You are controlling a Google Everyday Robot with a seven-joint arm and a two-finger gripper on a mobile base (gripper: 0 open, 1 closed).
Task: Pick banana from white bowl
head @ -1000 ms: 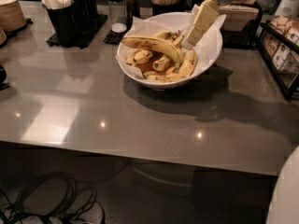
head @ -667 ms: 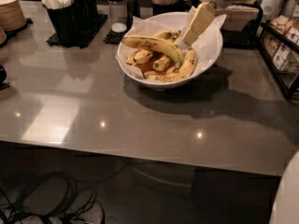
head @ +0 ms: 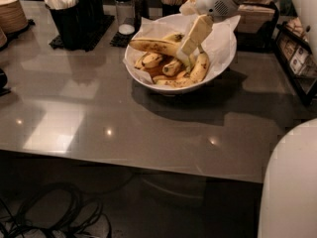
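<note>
**1. Change.** At the upper left, the discs (head: 11,15) and the black holder (head: 74,21) are sitting on the bench (head: 99,113) exactly where they sat a second ago. At upper centre, the bowl (head: 171,89) is keeping its place. The banana (head: 156,45) is lying across the top of the pile inside it, in the same pose as before, and is not being lifted. The pincer (head: 187,57) is moving, along with its arm and the white robot part at the lower right. It is coming down and leftward from the upper right. Its tip is now arriving at the banana's right end, where a second ago it was hanging higher over the bowl's right side.

**2. Meaning for the task.** The approach appears to be ending and the grasp is about to begin. The pincer is released, but it cannot be told whether it is touching the banana. The pick is not yet done, because the banana is resting in the bowl on the shorter bananas (head: 200,68).

**3. Writing.** The holder and the paper liner (head: 223,43) are showing no readable brand or text. At the right edge, packets in a rack (head: 297,58) are carrying labels, but none can be read.
</note>
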